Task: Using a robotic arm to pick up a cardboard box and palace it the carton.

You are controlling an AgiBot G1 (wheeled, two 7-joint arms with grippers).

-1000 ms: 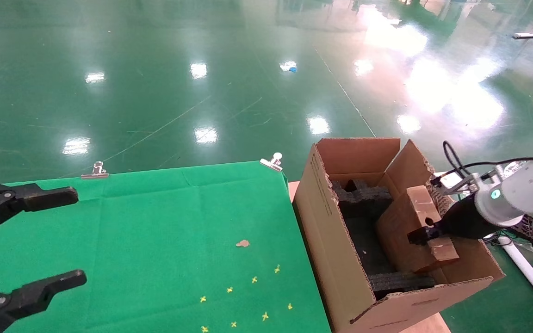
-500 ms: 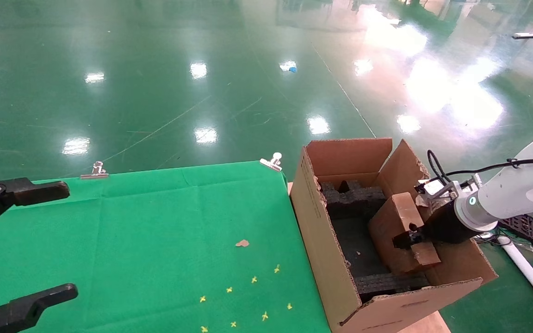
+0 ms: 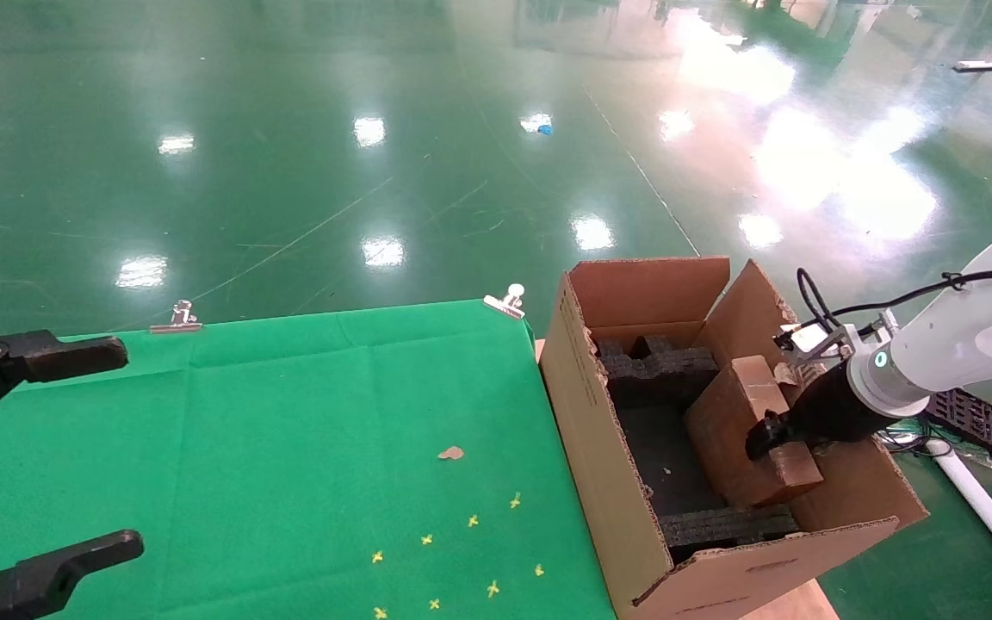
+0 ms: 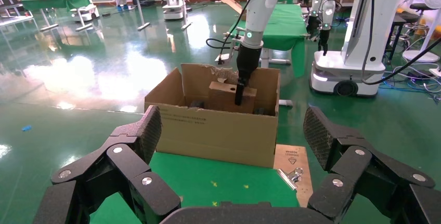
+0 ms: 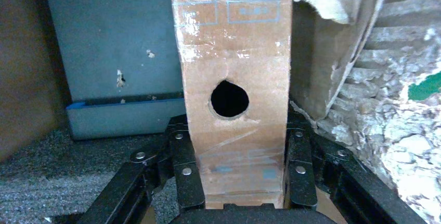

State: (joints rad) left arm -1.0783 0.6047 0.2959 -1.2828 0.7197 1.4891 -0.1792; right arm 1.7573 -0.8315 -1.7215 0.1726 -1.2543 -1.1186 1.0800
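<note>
Right wrist view: right end effector opening around the cardboard box across its narrow side, inside the carton. Box likely light, stiff; tape slippery. Left end effector spread wide, idle.

the cardboard box sits inside the carton, right of the table.

Right robotic arm: white link enters from the right edge, black wrist angled down and toward the left. Right gripper: fingers at both narrow sides of the cardboard box, opening.

Left gripper: low at the left edge of the head view, fingers spread wide, nothing between them. Left arm itself out of view.
</note>
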